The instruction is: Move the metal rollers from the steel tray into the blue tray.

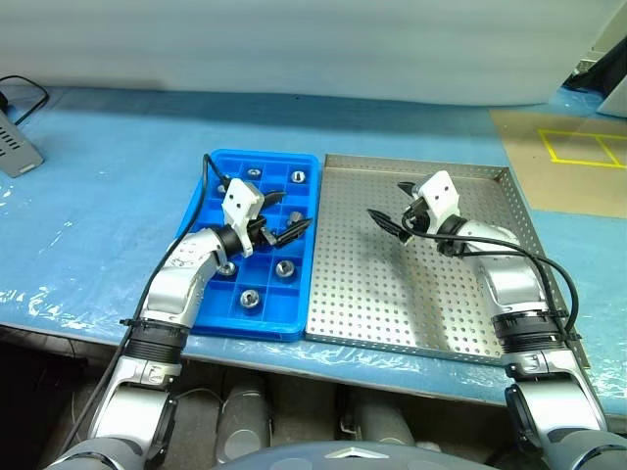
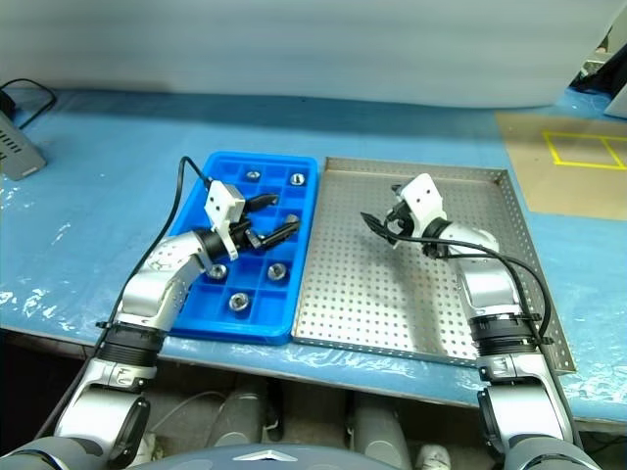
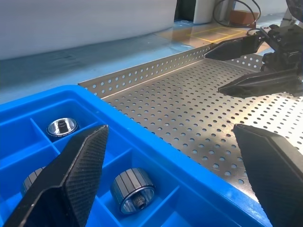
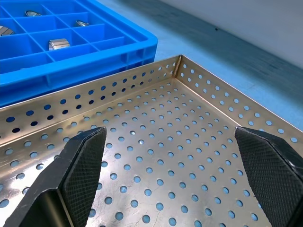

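Observation:
The blue tray [image 1: 245, 328] lies left of the steel tray [image 1: 392, 313], their sides touching. Several metal rollers rest in the blue tray's compartments, among them one [image 1: 250, 297] near the front, one [image 1: 285, 267] behind it and one [image 1: 299, 177] at the back; two show close up [image 3: 133, 190] [image 3: 62, 126]. My left gripper [image 1: 294, 212] hovers open over the blue tray's right half, nothing between its fingers [image 3: 71, 179]. My right gripper [image 1: 388, 201] hangs open over the steel tray's back part, above bare perforated floor [image 4: 156, 156], pointing toward the blue tray.
Both trays sit on a table under blue film [image 1: 98, 215]. A grey device [image 1: 15, 147] with a black cable [image 1: 24, 93] lies at the far left. A brown board with yellow tape [image 1: 568, 162] lies at the back right. The table's front edge runs just below the trays.

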Motion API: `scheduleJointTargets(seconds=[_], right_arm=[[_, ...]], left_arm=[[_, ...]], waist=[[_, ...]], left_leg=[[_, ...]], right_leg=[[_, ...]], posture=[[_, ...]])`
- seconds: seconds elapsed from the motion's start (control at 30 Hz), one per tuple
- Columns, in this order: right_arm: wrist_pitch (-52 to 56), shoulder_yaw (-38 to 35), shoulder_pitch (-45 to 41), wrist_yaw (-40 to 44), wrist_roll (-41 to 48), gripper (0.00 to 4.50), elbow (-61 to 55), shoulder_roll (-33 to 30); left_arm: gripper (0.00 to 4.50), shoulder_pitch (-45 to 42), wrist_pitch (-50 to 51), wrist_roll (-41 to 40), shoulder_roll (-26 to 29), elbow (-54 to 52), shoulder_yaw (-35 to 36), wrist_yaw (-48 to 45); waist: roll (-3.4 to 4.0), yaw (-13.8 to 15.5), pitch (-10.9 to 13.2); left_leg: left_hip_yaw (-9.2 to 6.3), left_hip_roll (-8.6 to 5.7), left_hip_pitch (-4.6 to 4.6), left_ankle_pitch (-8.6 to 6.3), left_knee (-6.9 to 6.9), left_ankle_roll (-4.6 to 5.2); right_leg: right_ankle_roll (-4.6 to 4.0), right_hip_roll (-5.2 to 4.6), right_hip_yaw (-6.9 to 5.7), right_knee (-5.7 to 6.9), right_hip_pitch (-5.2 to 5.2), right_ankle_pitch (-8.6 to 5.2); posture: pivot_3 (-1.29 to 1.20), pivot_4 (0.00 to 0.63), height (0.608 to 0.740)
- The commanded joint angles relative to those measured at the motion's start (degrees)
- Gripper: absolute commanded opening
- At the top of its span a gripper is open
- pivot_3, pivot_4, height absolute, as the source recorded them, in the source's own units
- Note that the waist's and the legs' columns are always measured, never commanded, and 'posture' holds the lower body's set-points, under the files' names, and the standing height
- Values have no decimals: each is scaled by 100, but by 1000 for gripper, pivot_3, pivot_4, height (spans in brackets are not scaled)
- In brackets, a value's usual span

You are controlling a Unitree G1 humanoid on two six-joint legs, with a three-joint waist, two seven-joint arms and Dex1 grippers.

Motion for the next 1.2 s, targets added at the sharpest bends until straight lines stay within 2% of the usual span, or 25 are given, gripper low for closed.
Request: scheduleJointTargets(seconds=[0.03, 1.2], right_arm=[[-176, -23, -132, 16, -40, 4500, -16, -20], [-394, 70, -181, 107, -211, 4500, 227, 10]], left_arm=[[4461, 6, -31, -21, 51, -276, 28, -9], [4461, 43, -11, -15, 63, -333, 32, 37]], waist=[[0, 0, 0], [0, 1, 0]], left_leg=[[0, 0, 0, 0, 0, 0], [0, 0, 0, 0, -1, 0]], right_leg=[[0, 0, 0, 0, 0, 0], [0, 0, 0, -1, 0, 0]], posture=[[-111, 150, 740], [-100, 150, 740]])
